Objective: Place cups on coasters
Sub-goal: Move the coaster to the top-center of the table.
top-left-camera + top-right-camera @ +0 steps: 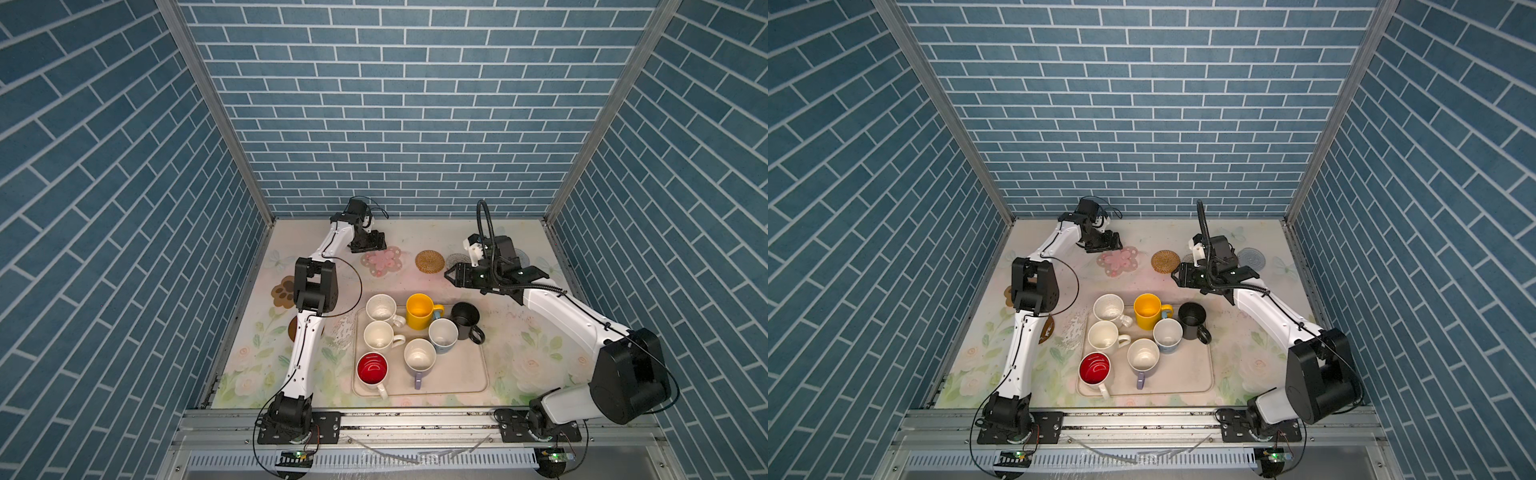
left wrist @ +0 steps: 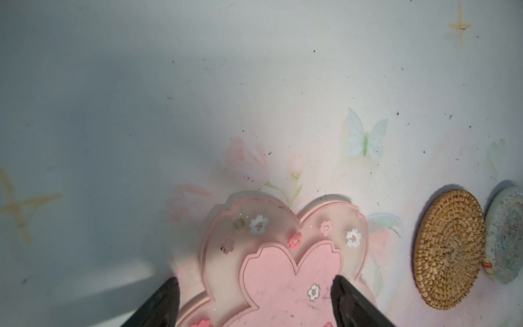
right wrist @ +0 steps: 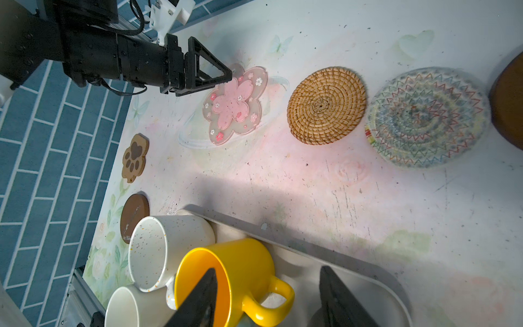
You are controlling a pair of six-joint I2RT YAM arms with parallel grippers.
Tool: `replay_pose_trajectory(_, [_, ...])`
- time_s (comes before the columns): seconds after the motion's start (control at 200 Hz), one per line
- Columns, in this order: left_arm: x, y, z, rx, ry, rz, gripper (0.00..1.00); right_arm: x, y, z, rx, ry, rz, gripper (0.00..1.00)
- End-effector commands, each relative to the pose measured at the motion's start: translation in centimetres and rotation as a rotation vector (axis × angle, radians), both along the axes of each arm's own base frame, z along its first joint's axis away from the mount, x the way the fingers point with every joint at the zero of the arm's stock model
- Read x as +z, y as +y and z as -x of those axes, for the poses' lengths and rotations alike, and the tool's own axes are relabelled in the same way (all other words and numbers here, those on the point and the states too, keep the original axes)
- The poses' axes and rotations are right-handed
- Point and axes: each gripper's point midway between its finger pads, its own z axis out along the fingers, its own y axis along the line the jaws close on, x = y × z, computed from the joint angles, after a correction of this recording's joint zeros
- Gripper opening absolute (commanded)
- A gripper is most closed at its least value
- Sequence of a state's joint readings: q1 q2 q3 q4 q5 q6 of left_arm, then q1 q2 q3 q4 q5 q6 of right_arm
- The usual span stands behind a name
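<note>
Right fingers (image 1: 449, 276) half-spread, empty, just beyond tray's (image 1: 469, 374) far edge. Yellow mug (image 1: 419, 309) sits on tray, next toward worktop's near edge, handle pointing right. I'd use right arm, it's closer. Left fingers (image 2: 254, 283) wide, empty, over pink coaster (image 1: 382, 262).

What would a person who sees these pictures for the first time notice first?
The bright yellow ceramic mug draws the eye first, at the far edge of the cream rectangular tray, with the white mug with a red inside at its near left corner. Behind the tray, the pink flower-shaped coaster and the round woven rattan coaster lie bare, side by side.
</note>
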State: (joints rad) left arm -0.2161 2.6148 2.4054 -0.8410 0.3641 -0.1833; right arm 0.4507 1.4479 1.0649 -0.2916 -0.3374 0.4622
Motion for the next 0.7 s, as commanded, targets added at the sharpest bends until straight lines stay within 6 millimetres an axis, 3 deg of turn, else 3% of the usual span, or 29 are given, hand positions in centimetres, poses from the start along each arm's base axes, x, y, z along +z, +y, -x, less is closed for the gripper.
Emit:
replay_pose_trajectory(0.0, [-2.2,-1.3,2.3,-0.060,0.076,-0.019,0.83,0.2,0.3,-0.1,0.027,-0.012,0.013,0.59])
replay_pose_trajectory(0.235, [-2.4,-2.2,4.2,-0.129,0.085,-0.059,0.78,0.6,0.0,0.2,0.018,-0.021,0.009,0.59])
replay_pose_trajectory(0.495, [-2.5,-1.4,6.3,-0.114,0.086,-0.089,0.76,-0.2,-0.2,0.6,0.011,-0.009,0.007,0.58])
replay_pose_trajectory(0.695, [-1.3,-1.1,6.4,-0.108,0.070,-0.096,0.84,-0.5,0.0,0.3,0.014,0.000,0.010,0.59])
